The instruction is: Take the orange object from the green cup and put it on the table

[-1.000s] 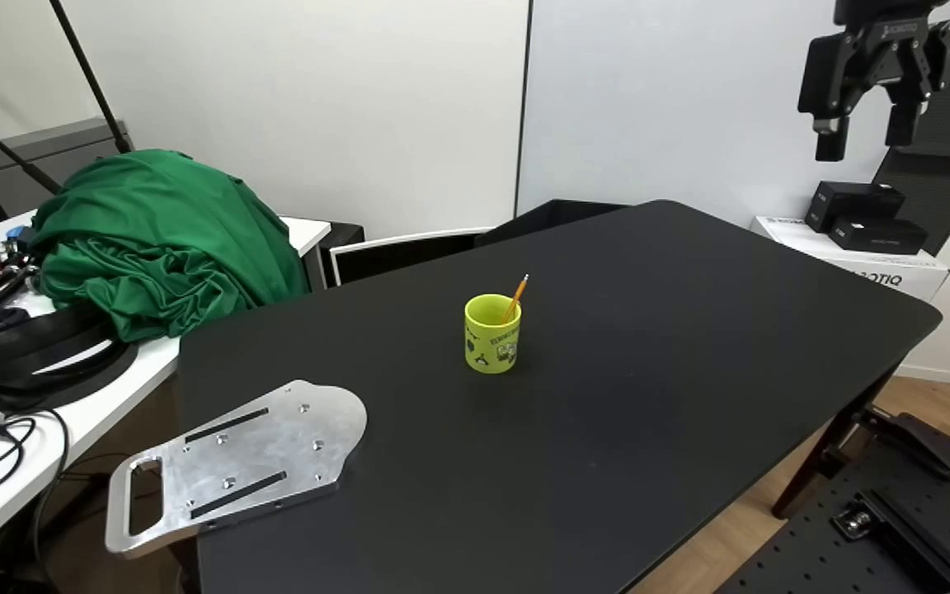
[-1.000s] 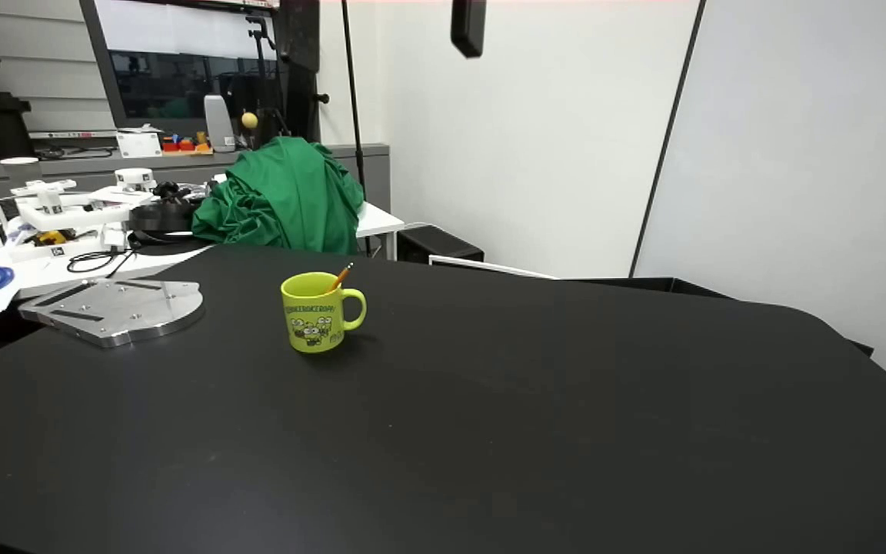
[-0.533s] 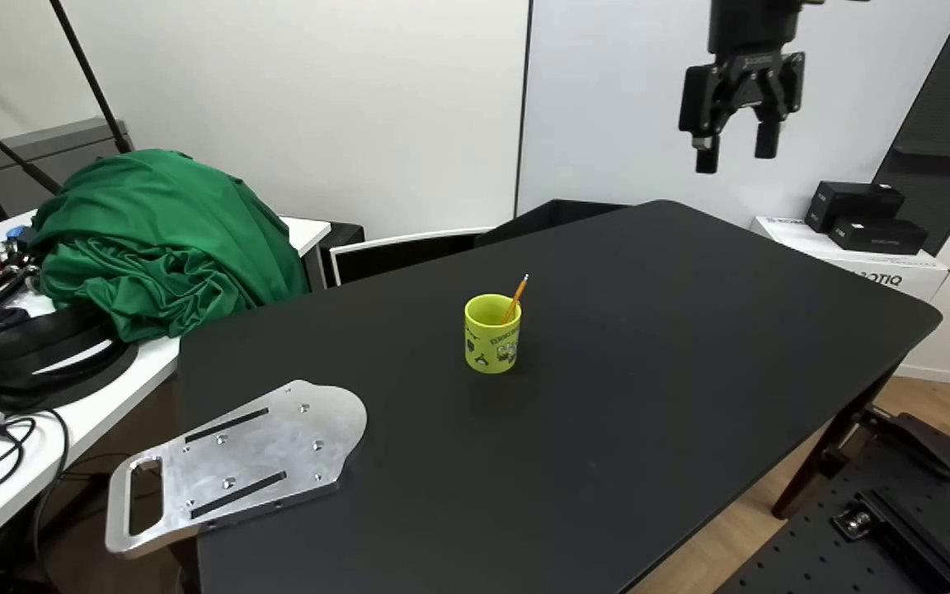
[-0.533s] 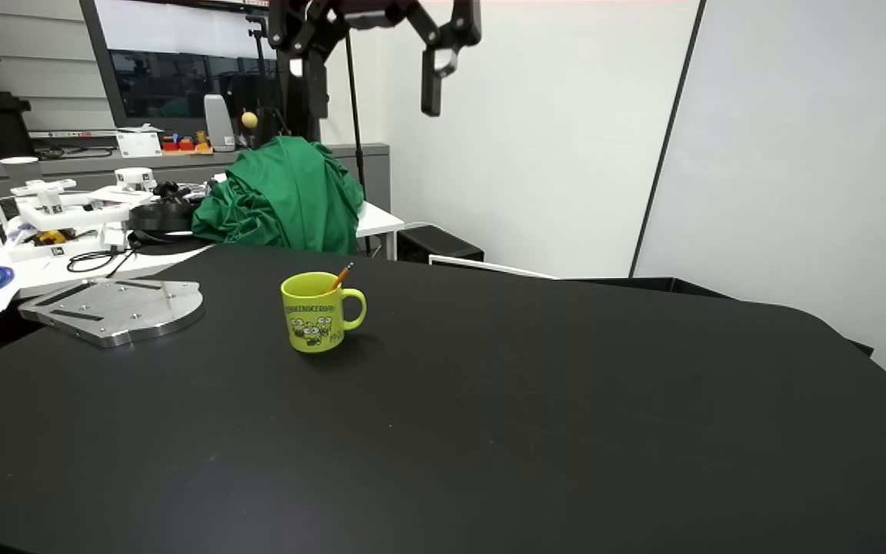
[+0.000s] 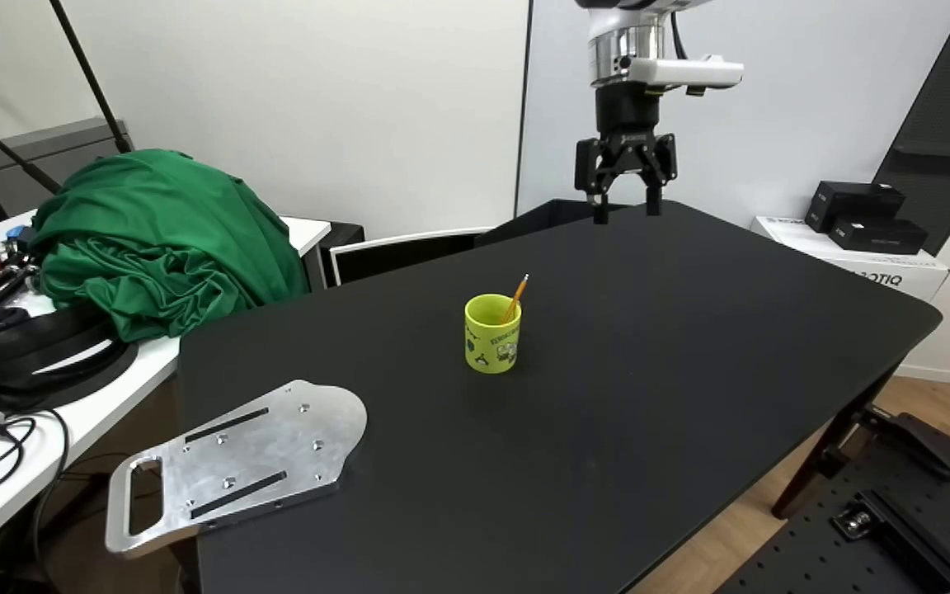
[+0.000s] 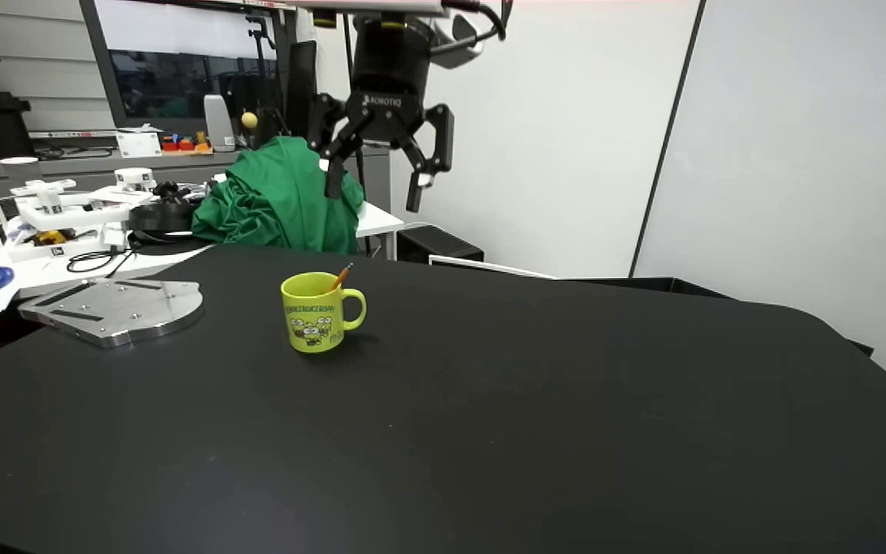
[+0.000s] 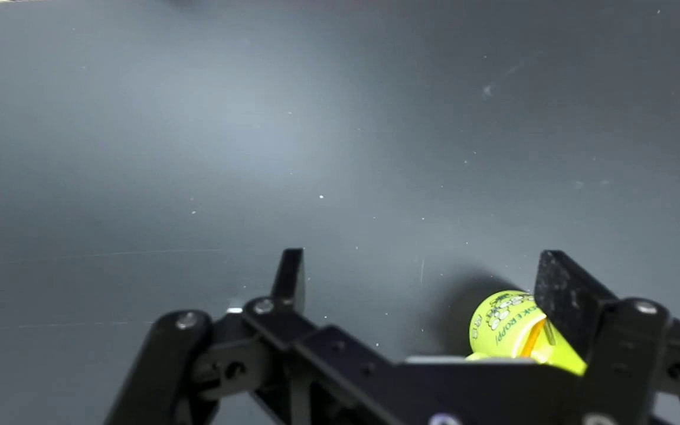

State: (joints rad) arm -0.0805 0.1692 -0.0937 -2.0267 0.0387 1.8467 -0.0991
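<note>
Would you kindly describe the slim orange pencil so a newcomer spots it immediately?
On the large black table stands a lime cylindrical mug. The pencil leans inside, sticking out the top. Its orange colour and thinness set it apart from the mug and flat silver metal plate.

In an exterior view, the stick (image 5: pixel 515 299) leans in the cup (image 5: pixel 488 348), which stands on the worktop (image 5: pixel 648 396) in from the far edge. The plate (image 5: pixel 270 452) overhangs the left edge; past the far left corner, the cloth (image 5: pixel 162 223) lies on the desk (image 5: pixel 100 419).

Black end effector (image 6: pixel 374 193), seemingly matte
</note>
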